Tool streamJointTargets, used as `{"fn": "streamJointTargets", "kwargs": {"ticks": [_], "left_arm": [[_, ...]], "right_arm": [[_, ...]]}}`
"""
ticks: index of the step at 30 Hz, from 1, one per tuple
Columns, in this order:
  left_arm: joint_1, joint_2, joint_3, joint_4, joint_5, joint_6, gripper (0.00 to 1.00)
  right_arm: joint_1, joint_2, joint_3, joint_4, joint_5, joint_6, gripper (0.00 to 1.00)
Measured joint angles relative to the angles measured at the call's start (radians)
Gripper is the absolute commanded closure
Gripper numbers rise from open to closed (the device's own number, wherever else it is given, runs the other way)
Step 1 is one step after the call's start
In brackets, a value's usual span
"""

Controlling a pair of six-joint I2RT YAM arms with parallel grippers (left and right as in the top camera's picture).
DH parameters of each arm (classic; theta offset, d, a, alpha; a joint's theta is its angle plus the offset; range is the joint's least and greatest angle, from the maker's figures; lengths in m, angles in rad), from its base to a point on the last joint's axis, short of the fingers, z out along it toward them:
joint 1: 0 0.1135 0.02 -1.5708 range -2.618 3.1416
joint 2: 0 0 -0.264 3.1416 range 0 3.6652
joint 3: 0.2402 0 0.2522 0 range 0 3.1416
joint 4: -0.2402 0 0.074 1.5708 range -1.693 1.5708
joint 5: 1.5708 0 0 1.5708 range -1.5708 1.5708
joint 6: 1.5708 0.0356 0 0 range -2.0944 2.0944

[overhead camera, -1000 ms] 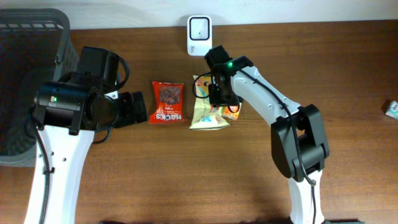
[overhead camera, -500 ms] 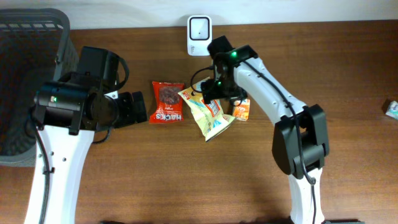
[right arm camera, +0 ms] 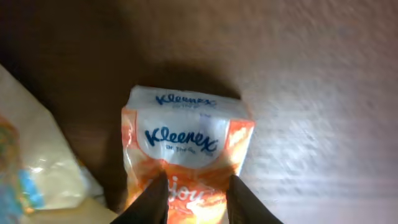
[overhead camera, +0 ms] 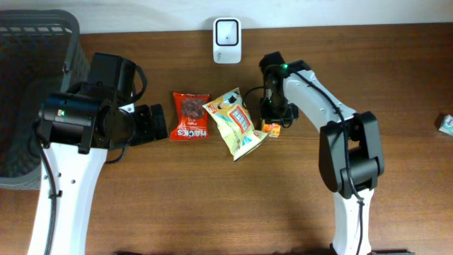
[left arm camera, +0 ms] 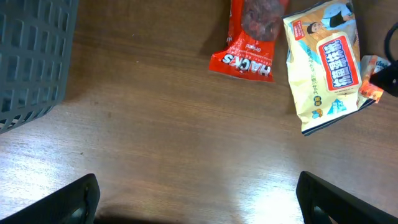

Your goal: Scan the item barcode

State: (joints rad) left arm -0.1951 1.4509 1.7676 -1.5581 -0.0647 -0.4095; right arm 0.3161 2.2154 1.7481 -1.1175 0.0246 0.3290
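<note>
A small orange and white Kleenex tissue pack [right arm camera: 186, 134] lies on the wooden table, and my right gripper [right arm camera: 194, 199] is part open just over its near end. From overhead the right gripper [overhead camera: 273, 120] stands over the tissue pack [overhead camera: 273, 129], just right of a yellow snack bag [overhead camera: 237, 122]. A red snack pack [overhead camera: 191, 116] lies left of that bag. The white barcode scanner [overhead camera: 226, 40] stands at the table's back edge. My left gripper [overhead camera: 157, 122] hovers left of the red pack, open and empty [left arm camera: 199, 202].
A dark grey plastic basket [overhead camera: 28, 85] fills the far left; its wall [left arm camera: 31, 56] shows in the left wrist view. A small wrapped item [overhead camera: 446, 125] lies at the right edge. Bare wood lies in front of the packs.
My right gripper has let go of the yellow snack bag, which now lies tilted on the table, moved right and come down over the tissue pack. The left arm has not moved.
</note>
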Motion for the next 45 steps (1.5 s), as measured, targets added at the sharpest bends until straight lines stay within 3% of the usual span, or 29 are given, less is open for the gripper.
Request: {"fn": "streamJointTargets", "kwargs": {"ticks": [4,11,17,19,20,24,26,28,31,32,33,34,39,45], "left_arm": [[0.000,0.000,0.000,-0.001,0.000,0.000,0.01],[0.000,0.000,0.000,0.000,0.000,0.000,0.01],[0.000,0.000,0.000,0.000,0.000,0.000,0.01],[0.000,0.000,0.000,0.000,0.000,0.000,0.01],[0.000,0.000,0.000,0.000,0.000,0.000,0.01],[0.000,0.000,0.000,0.000,0.000,0.000,0.01],[0.000,0.000,0.000,-0.001,0.000,0.000,0.01],[0.000,0.000,0.000,0.001,0.000,0.000,0.01],[0.000,0.000,0.000,0.000,0.000,0.000,0.01],[0.000,0.000,0.000,0.000,0.000,0.000,0.01],[0.000,0.000,0.000,0.000,0.000,0.000,0.01],[0.000,0.000,0.000,0.000,0.000,0.000,0.01],[0.000,0.000,0.000,0.000,0.000,0.000,0.01],[0.000,0.000,0.000,0.000,0.000,0.000,0.01]], "right_arm": [[0.012,0.002,0.114,-0.112,0.087,0.011,0.64],[0.060,0.002,0.074,-0.003,0.041,0.012,0.64],[0.069,0.002,0.016,0.050,0.039,0.015,0.77],[0.069,0.002,0.002,0.073,0.054,0.016,0.85],[0.069,0.002,-0.010,0.079,0.064,0.016,0.96],[0.067,0.002,-0.014,0.075,0.088,0.019,0.96],[0.049,0.006,0.021,-0.009,0.087,0.015,0.96],[-0.010,0.013,0.119,-0.091,0.003,-0.046,0.96],[-0.153,0.012,0.216,-0.106,-0.287,-0.218,0.96],[-0.206,0.013,0.210,-0.109,-0.408,-0.261,0.90],[-0.240,0.012,0.195,-0.114,-0.482,-0.300,0.68],[-0.261,0.013,0.175,-0.118,-0.513,-0.323,0.59],[-0.208,0.013,0.112,-0.161,-0.452,-0.346,0.53],[0.007,0.013,0.101,-0.142,-0.006,-0.039,0.54]]}}
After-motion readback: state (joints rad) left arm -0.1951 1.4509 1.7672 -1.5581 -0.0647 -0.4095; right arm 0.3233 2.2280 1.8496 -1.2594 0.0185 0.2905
